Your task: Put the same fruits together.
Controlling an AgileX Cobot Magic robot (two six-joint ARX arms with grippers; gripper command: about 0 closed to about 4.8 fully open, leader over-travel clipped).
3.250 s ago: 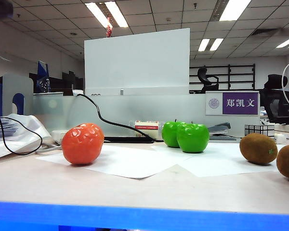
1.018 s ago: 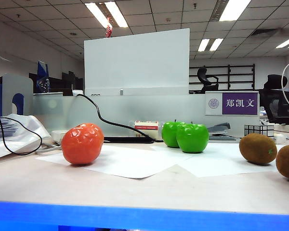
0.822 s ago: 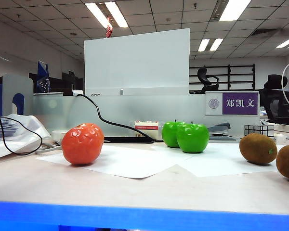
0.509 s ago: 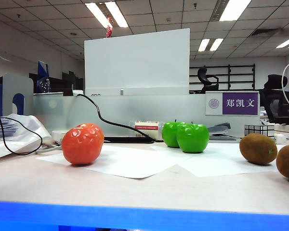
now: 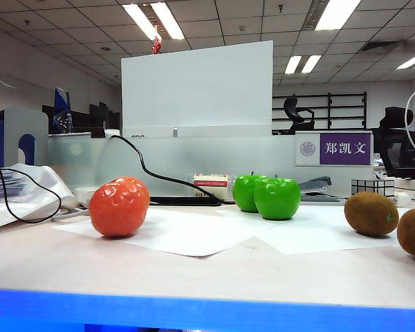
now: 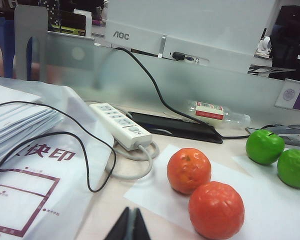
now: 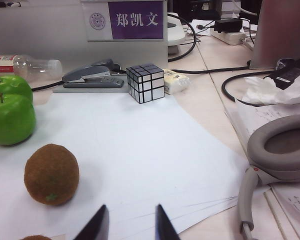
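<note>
Near table edge, left gripper (image 6: 128,226): fingers pressed together, nothing between them; well above the desk, short of the oranges, beside the paper stack (image 6: 20,165).
Right gripper (image 7: 128,224): jaws part-way apart, empty; low over the white sheet (image 7: 140,145), just beside the near kiwi.
Oranges: two, side by side and close to touching in the left wrist view, one (image 6: 189,170) behind the other (image 6: 216,210); the exterior view shows them as one overlapping shape (image 5: 119,206).
Apples: two, touching or nearly so, mid-table (image 5: 277,198), (image 5: 245,191); also seen from the left wrist (image 6: 264,146), (image 6: 294,168) and the right wrist (image 7: 10,112).
Kiwis: one whole (image 7: 51,174), a second only as a sliver at the frame edge (image 7: 36,237); in the exterior view they lie near each other on the right (image 5: 371,214), (image 5: 413,233).
Clutter: power strip (image 6: 121,125), bottle (image 6: 220,113), stapler (image 7: 90,75), cube (image 7: 146,82), headphones (image 7: 277,160), all clear of the fruit.
Judgement, stage: every pair appears already grouped; sorting looks done or nearly done.
Judgement, doing it well: keep both arms back, away from the round fruit, which would roll at a nudge. If the kiwis need closing up, open the right jaws wider first, take the near kiwi across its short axis, set it down gently.
Risk: any sweep of the right arm could knock the near kiwi toward the apples.
</note>
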